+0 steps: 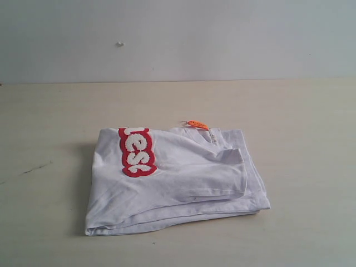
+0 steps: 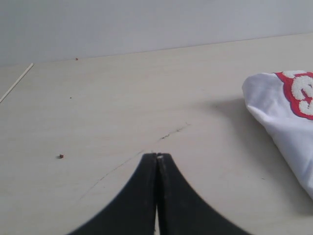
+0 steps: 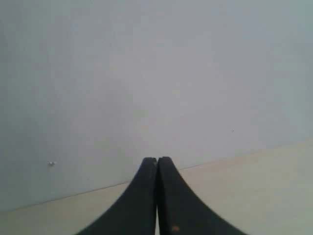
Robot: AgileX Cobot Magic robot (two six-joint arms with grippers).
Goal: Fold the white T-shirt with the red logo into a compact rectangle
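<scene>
The white T-shirt (image 1: 178,178) lies folded into a rough rectangle in the middle of the table. Part of the red logo (image 1: 136,151) with white fuzzy letters shows on its top left, and the small orange tag (image 1: 197,124) sticks out at its far edge. Neither arm appears in the exterior view. In the left wrist view my left gripper (image 2: 157,155) is shut with nothing in it, above bare table, and a corner of the T-shirt (image 2: 283,122) with the red logo (image 2: 299,95) lies apart from it. My right gripper (image 3: 157,159) is shut and empty, facing the wall.
The pale wooden table (image 1: 300,128) runs back to a grey wall (image 1: 222,39). A thin dark scratch (image 2: 171,132) and a small dark speck (image 2: 60,156) mark the tabletop near the left gripper.
</scene>
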